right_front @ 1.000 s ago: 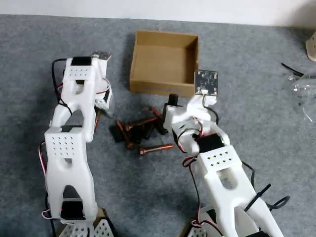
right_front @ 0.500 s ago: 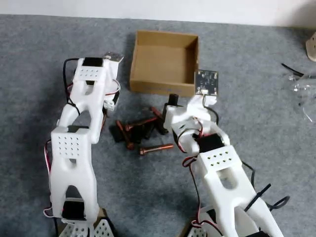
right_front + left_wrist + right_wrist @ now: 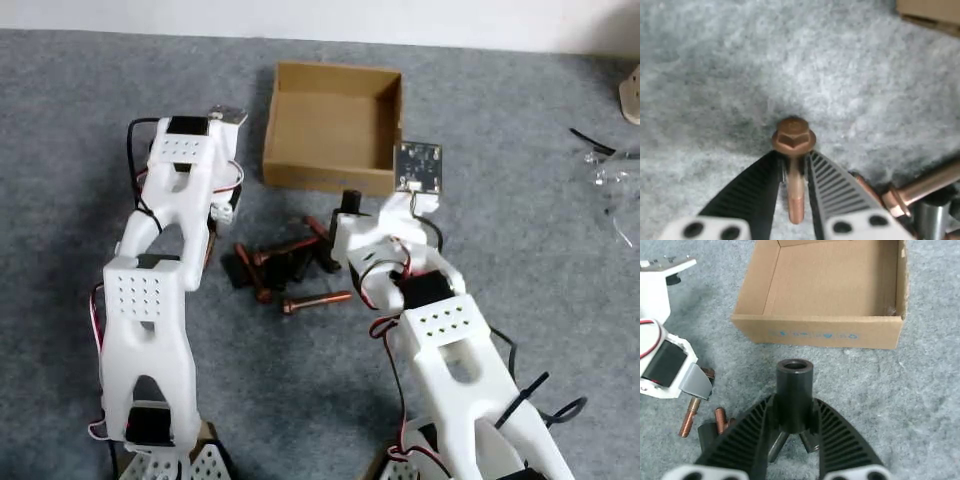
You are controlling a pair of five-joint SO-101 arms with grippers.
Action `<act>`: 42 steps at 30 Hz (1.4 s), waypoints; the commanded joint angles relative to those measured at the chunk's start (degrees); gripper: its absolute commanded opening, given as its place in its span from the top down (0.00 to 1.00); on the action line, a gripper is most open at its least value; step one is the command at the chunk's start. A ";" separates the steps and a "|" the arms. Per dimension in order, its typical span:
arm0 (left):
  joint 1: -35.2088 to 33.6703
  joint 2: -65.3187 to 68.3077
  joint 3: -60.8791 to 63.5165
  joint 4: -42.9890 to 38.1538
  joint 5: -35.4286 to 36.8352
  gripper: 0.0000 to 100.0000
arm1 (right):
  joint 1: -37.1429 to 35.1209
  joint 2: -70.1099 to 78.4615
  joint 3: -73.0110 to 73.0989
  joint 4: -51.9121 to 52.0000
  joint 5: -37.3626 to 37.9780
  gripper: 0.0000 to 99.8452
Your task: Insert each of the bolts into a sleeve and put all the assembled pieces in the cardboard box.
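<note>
**Bolt and sleeve held, one per hand**

The left hand (image 3: pixel 795 159) pinches a copper bolt (image 3: pixel 793 136) by its shank, with the hex head past the fingertips, over the grey table (image 3: pixel 715 75). The right hand (image 3: pixel 794 402) pinches a black sleeve (image 3: pixel 794 375) upright, bore open, near the front wall of the cardboard box (image 3: pixel 825 332). The loose bolts and sleeves (image 3: pixel 285 265) lie piled between the arms, near the box.
</note>
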 commanded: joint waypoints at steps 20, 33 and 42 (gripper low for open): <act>-1.63 -20.18 29.41 -19.87 0.62 0.99 | -0.48 -1.71 1.98 -2.15 0.53 1.00; 0.31 -41.98 53.14 -34.11 0.88 0.99 | -1.80 -1.71 7.69 -9.71 0.79 1.00; 0.48 -57.19 68.97 -45.19 0.97 0.99 | -1.80 -1.71 7.69 -11.47 2.73 1.00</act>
